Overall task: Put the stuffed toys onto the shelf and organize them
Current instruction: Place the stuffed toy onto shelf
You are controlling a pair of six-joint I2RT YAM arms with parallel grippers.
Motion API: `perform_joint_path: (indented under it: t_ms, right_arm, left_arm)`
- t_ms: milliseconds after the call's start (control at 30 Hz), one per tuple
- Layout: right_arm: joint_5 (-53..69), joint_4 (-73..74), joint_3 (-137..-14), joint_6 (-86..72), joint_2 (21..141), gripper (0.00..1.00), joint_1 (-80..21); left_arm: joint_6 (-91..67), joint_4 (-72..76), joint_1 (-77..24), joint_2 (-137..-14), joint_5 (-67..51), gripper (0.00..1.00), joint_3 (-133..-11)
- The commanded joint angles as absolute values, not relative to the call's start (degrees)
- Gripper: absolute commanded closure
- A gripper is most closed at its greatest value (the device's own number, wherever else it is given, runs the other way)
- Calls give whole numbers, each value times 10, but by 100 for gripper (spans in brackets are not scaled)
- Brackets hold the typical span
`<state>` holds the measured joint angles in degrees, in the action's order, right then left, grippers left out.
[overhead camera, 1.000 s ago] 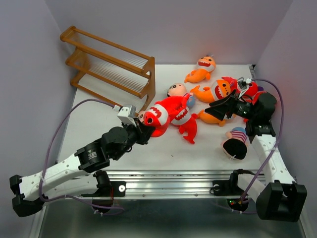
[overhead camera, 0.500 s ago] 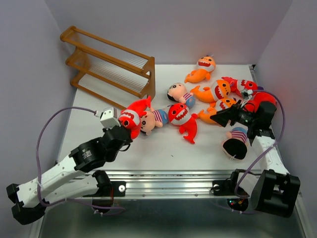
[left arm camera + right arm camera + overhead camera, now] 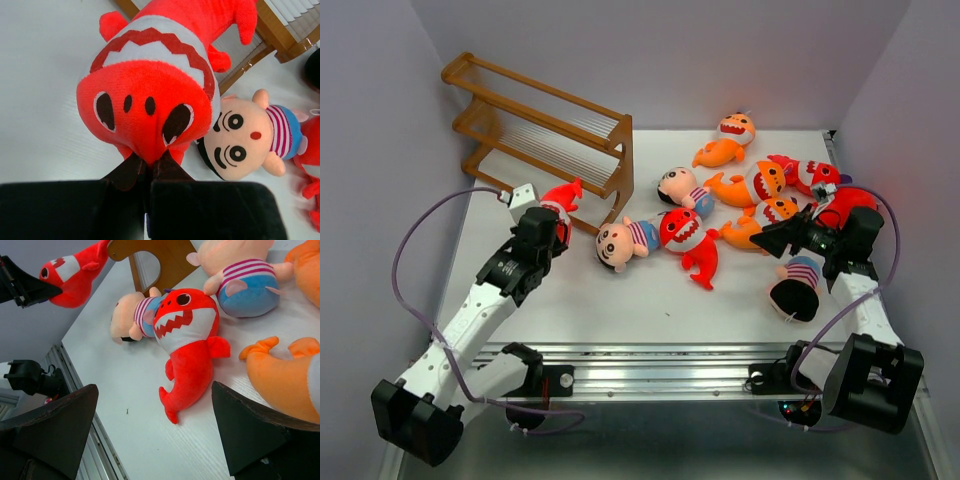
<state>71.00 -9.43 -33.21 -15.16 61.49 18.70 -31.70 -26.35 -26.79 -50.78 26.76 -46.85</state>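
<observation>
- I see the left gripper with its jaws drawn almost together, pinching the nose end of a red shark.
- The held shark is lifted off the table, its toothy mouth facing up and its tail pointing toward the shelf.
- In the top view, this shark hangs just in front of the shelf's lowest tier. I cannot tell whether its tail touches the frame.
- The shelf stands at the far left corner of the table, and no toy is visible on its three tiers.
- A striped-shirt boy lies face up just off the shelf's near right corner.
- A second red shark lies beside that boy, farther from the shelf, and its head touches his lower body.
- My right gripper has its fingers spread wide with nothing between them. It sits some way above the table well right of the shelf and points toward it.
- Three orange sharks, another boy, a face-down boy and more red plush lie scattered well right of the shelf.
</observation>
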Motion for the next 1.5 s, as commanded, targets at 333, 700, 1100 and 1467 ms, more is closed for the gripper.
perform_joint_path:
  t_ms: [333, 700, 1100, 1467]
  right_arm:
    - [737, -113, -331, -147, 592, 0, 190]
    - [750, -113, -335, -152, 592, 0, 195]
    - [754, -113, -336, -151, 592, 0, 195]
    - [756, -113, -334, -147, 597, 0, 195]
  left_arm:
    - [-190, -96, -127, -650, 164, 100, -533]
    - [-100, -4, -49, -715, 137, 100, -538]
    - [40, 56, -14, -817, 139, 100, -578]
    - [105, 107, 31, -874, 139, 100, -593]
